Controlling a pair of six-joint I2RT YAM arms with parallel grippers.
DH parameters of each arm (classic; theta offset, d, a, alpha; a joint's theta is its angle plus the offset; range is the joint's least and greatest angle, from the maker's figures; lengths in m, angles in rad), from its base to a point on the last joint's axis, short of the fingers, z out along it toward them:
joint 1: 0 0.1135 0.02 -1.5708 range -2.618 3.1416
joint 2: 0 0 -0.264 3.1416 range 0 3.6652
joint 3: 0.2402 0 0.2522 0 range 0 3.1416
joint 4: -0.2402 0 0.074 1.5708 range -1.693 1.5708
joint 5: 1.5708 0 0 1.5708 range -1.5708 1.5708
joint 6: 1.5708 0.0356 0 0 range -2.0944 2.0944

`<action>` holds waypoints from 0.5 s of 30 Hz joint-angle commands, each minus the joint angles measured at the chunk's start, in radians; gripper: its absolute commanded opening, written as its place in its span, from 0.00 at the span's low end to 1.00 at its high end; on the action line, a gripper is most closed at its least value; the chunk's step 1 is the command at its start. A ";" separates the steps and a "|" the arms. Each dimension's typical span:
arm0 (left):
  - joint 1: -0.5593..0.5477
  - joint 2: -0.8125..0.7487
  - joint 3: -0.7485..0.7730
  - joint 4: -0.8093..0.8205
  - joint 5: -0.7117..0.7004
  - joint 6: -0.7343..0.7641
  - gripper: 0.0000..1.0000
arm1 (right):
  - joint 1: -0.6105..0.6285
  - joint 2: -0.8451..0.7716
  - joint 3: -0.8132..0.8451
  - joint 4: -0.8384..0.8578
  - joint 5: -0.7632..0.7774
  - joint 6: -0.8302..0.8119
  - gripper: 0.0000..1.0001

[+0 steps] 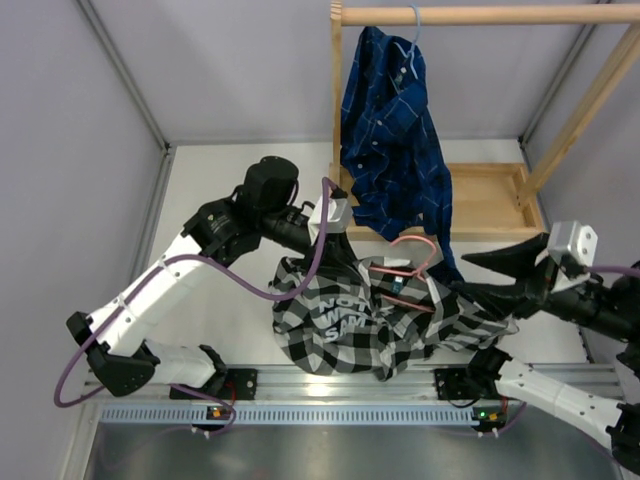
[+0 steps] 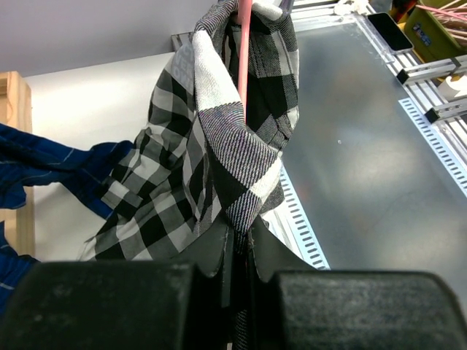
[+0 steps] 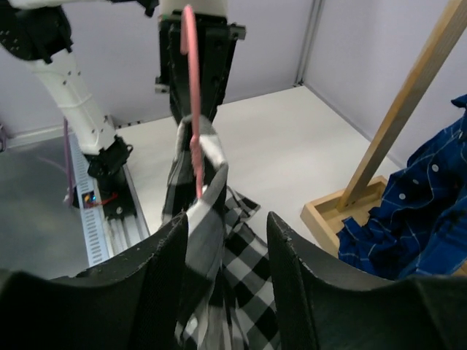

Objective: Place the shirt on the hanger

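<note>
2 shirts, 2 hangers; blue plaid shirt (image 1: pixel 395 150) hangs on light blue hanger (image 1: pixel 413 30). Checked shirt (image 1: pixel 340 320) spans left-right over tabletop (image 1: pixel 220 220), pink hanger (image 1: pixel 405 275) in it, hook toward the blue one. Left pincer (image 2: pixel 237 251) clenched on checked shirt; right pincer (image 3: pixel 222 270) is open near cloth, gripping nothing.

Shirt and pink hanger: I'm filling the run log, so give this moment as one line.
left gripper: shut on shirt | right gripper: open, near shirt | hanger: partly inside shirt
</note>
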 commanded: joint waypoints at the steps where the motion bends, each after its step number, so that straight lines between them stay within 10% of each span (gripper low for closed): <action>1: -0.001 -0.037 0.025 -0.003 0.076 0.034 0.00 | 0.012 -0.050 -0.016 -0.174 -0.059 -0.048 0.47; 15: -0.001 -0.051 0.007 -0.006 0.183 0.034 0.00 | 0.012 0.006 -0.149 -0.127 -0.316 -0.140 0.53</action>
